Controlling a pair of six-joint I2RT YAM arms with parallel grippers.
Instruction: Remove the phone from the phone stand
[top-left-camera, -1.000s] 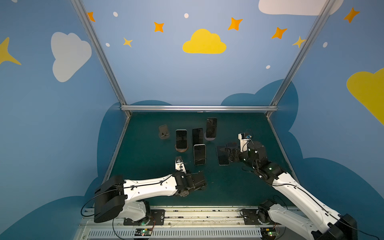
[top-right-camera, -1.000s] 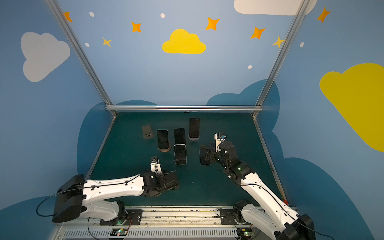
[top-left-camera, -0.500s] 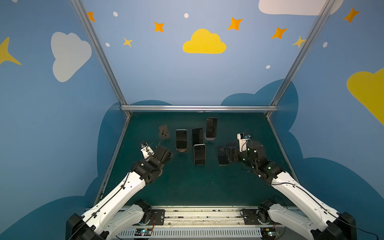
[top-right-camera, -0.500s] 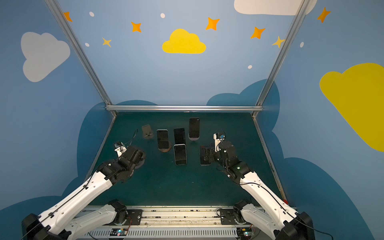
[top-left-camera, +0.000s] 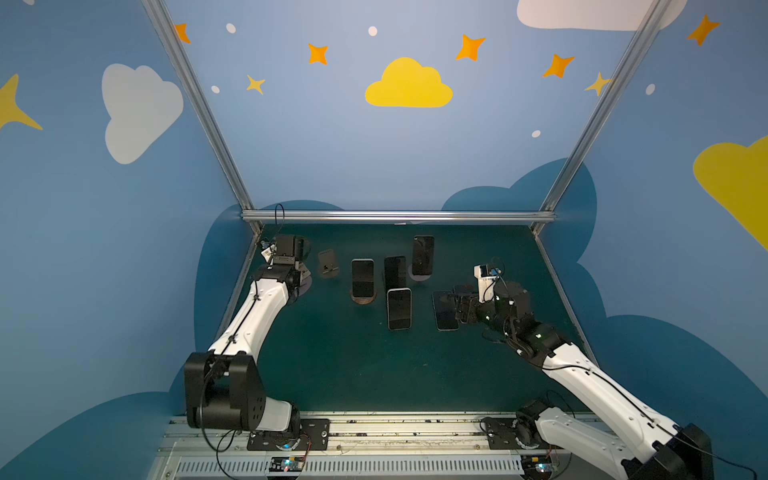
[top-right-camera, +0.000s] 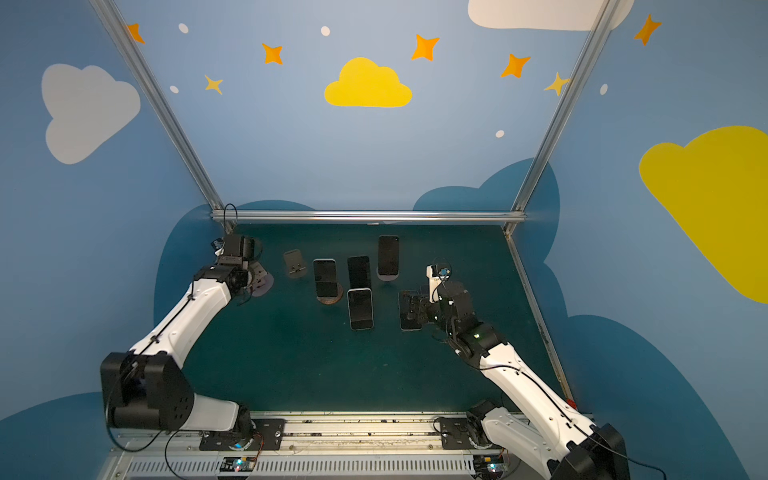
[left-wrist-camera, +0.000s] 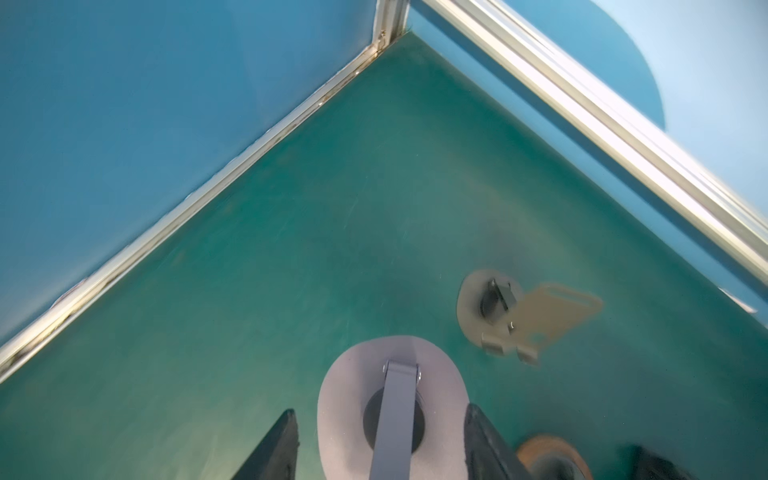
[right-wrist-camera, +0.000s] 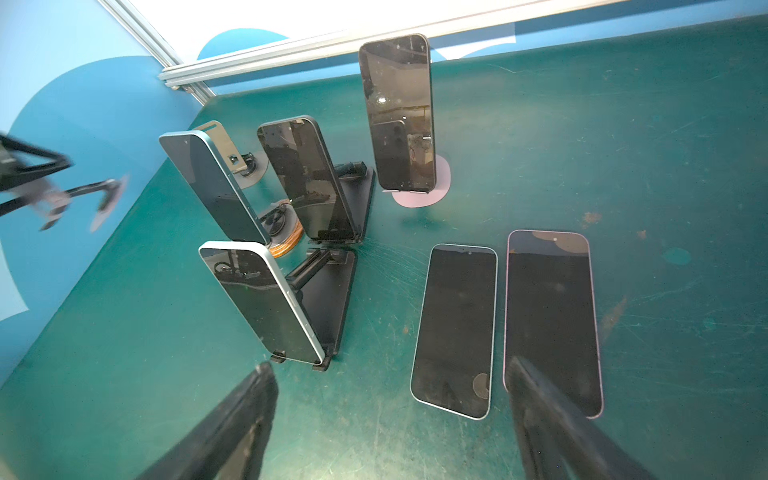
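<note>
Several dark-screened phones lean on stands in mid-table: one on a wooden round stand (top-left-camera: 362, 277), one on a black stand (top-left-camera: 395, 270), one on a lilac stand (top-left-camera: 423, 254), and a pale-edged phone (top-left-camera: 399, 308) (right-wrist-camera: 266, 299) nearest the front. My right gripper (top-left-camera: 459, 309) (right-wrist-camera: 390, 399) hangs open, low over two phones lying flat (right-wrist-camera: 457, 328) (right-wrist-camera: 550, 316), with nothing held. My left gripper (top-left-camera: 300, 276) (left-wrist-camera: 380, 415) is at the far left corner, shut on an empty lilac stand (left-wrist-camera: 390, 374) whose base shows between its fingers.
An empty beige stand (top-left-camera: 328, 264) (left-wrist-camera: 498, 316) sits just right of the left gripper. The left wall rail (left-wrist-camera: 208, 195) and back rail (top-left-camera: 395, 216) close in that corner. Bare green mat (top-left-camera: 353, 365) fills the front half.
The left arm swung from the front centre out to the far left corner, stand in its grip. The right gripper narrowed a little and stayed over the flat phones.
</note>
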